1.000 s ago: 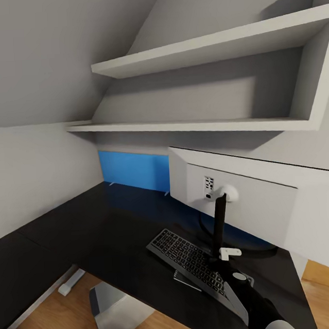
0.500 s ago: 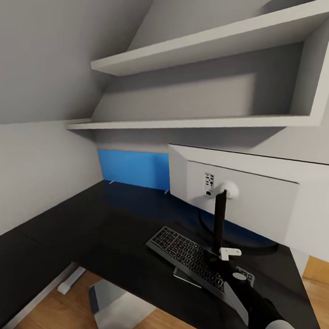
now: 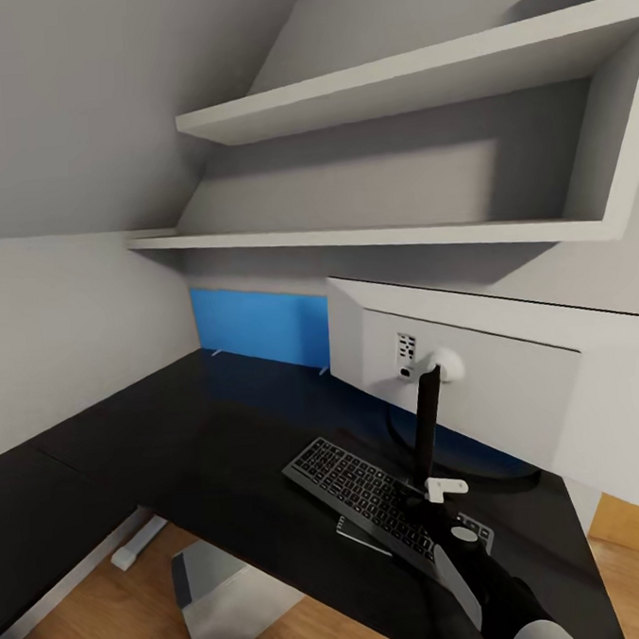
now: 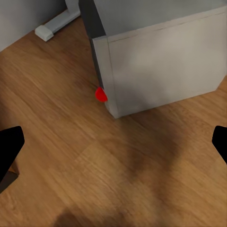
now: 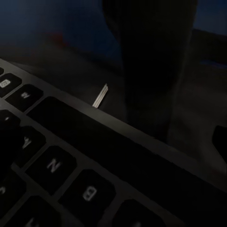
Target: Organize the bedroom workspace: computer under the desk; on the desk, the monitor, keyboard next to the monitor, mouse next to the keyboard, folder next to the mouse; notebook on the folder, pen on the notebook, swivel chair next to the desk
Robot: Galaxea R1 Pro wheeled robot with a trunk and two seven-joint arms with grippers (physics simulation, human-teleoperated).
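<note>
The monitor stands on the black desk with its white back and black stand toward me. In front of the stand lies the keyboard, and a thin dark flat thing peeks from under its near edge. My right gripper hovers close over the keyboard's keys by the stand; one fingertip shows far out at the edge, so it looks open. The computer stands on the floor under the desk. My left gripper hangs open above the floor beside the computer.
Two white wall shelves hang above the desk under a sloped ceiling. A blue wall panel runs behind the desk. A white desk foot rests on the wood floor. The desk's left wing reaches toward me.
The whole picture has shifted slightly, so the camera moved a little. The keyboard, the monitor and my right arm keep their places.
</note>
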